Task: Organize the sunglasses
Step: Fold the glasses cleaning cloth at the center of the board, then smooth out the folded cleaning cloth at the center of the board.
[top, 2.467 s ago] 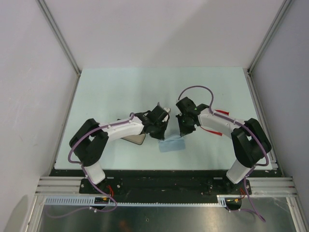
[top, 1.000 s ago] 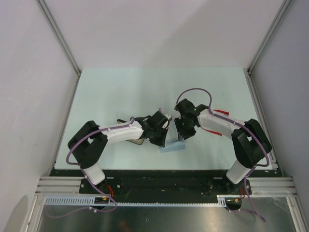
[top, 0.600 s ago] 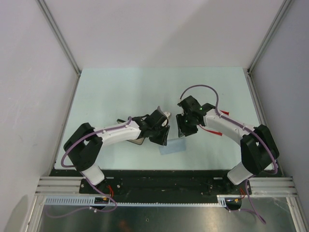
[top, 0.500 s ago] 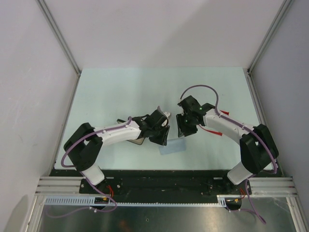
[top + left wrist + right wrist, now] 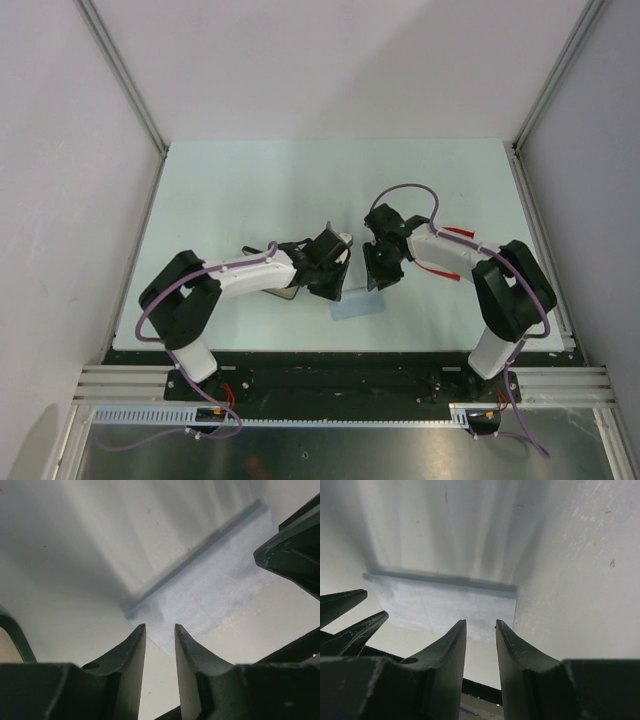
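Note:
The red sunglasses lie on the table under my right arm; only bits of red frame show. The grey-blue cloth lies flat between both grippers; it also shows in the left wrist view and the right wrist view. My left gripper is narrowly open and empty over the cloth's left corner. My right gripper is narrowly open and empty over the cloth's right corner. The case lies mostly hidden under my left arm.
The case's dark rim with a tan inside shows at the left wrist view's edge. Each wrist view shows the other gripper's fingers: the right one's and the left one's. The table's near edge is just in front of the cloth.
The right arm swung its elbow outward and came back. The left gripper shifted slightly toward the cloth. The cloth's far edge, raised a second ago, lies flat now.

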### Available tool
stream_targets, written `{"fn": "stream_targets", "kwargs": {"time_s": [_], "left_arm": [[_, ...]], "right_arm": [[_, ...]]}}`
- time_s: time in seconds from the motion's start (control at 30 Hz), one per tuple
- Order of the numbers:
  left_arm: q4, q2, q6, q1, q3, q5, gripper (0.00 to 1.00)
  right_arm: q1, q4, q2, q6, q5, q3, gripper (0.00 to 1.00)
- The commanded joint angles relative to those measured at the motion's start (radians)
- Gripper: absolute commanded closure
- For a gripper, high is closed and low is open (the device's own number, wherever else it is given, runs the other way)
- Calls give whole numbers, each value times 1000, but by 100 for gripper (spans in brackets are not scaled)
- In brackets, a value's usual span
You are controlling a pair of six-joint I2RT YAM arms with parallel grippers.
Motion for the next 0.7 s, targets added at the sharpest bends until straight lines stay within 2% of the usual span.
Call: {"fn": "stream_targets", "kwargs": {"time_s": [0.0, 0.2, 0.67], "left_arm": [[13, 24, -15, 0, 23, -39, 65], [14, 77, -7, 7, 54, -46, 67], [14, 82, -12, 38, 61, -74, 67]], "right_arm": [[-3, 27, 25, 10, 19, 2, 65], [-15, 42, 68, 7, 26, 2, 67], [-53, 116, 108, 10, 22, 2, 67]]}}
